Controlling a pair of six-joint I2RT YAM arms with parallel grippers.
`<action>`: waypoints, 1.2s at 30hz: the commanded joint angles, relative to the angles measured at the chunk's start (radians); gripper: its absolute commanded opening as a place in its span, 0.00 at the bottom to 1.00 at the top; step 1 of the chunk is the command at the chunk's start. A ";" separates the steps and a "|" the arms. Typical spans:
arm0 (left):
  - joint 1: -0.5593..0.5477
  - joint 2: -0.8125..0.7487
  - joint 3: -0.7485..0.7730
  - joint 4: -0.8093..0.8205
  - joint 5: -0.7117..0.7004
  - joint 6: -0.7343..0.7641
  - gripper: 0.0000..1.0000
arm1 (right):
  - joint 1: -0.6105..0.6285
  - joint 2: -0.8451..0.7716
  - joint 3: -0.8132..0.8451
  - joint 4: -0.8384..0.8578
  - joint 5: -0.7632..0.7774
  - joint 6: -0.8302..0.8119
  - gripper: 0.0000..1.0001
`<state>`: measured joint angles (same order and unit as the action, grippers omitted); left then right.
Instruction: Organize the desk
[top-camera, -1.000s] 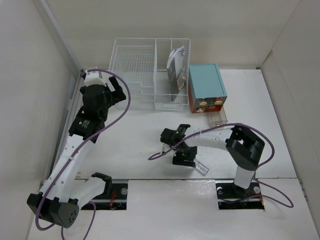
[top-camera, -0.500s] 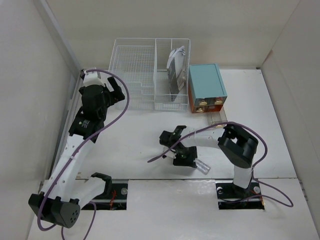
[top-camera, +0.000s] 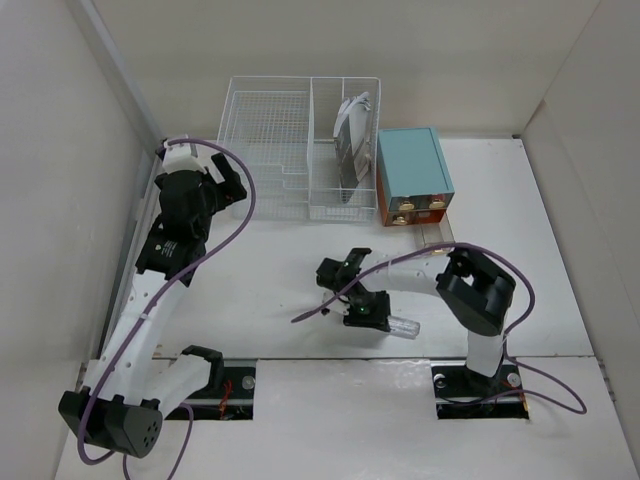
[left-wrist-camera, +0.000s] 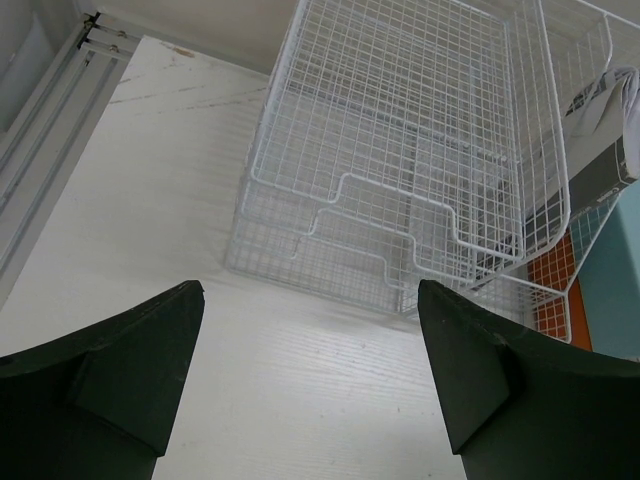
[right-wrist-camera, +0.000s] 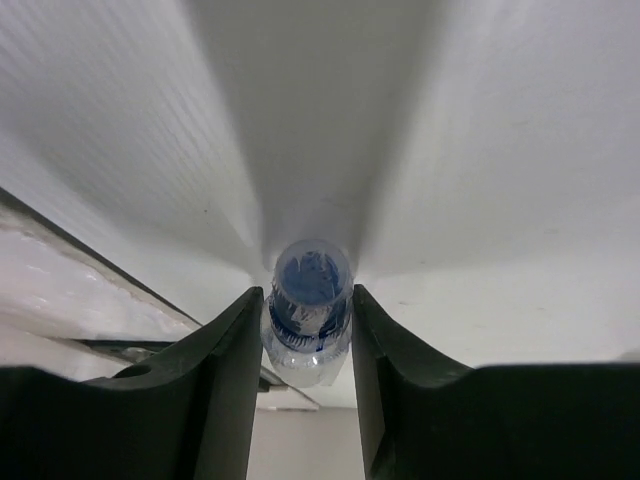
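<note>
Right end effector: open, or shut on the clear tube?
Shut on it. In the wrist view, the right end effector has both fingers pressed against the tube.

basket (top-camera: 270, 150) rear of desk (top-camera: 270, 270) | box (top-camera: 413, 172) right of basket | tube (top-camera: 403, 326) front

The right gripper (right-wrist-camera: 307, 295) has its two dark fingers (right-wrist-camera: 225, 370) pressed on a little clear tube (right-wrist-camera: 311, 275). One finger is on each side of it, and both touch it. We see the tube from its end. The end is round and blue inside. The white desk (right-wrist-camera: 500, 150) fills the space behind it. The desk has thin lines in it. A grey shadow (right-wrist-camera: 300, 120) spreads out on the desk past the tube. Beside one finger, a dark line (right-wrist-camera: 90, 250) crosses the desk, with a pale bumpy strip (right-wrist-camera: 60, 300) on its other side.
</note>
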<state>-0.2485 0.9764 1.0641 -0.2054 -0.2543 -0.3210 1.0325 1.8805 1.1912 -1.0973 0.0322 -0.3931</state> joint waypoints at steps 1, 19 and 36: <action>0.006 -0.025 -0.007 0.050 0.012 0.007 0.85 | -0.018 -0.050 0.125 0.016 0.023 0.020 0.00; 0.006 -0.007 -0.026 0.060 0.030 0.016 0.85 | -0.523 -0.288 0.282 0.381 0.055 -0.174 0.00; 0.006 0.002 -0.026 0.069 0.058 0.016 0.85 | -0.792 -0.316 0.107 0.496 -0.256 -0.417 0.00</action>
<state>-0.2466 0.9855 1.0435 -0.1902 -0.2123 -0.3180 0.2531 1.5955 1.3094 -0.6704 -0.1669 -0.7712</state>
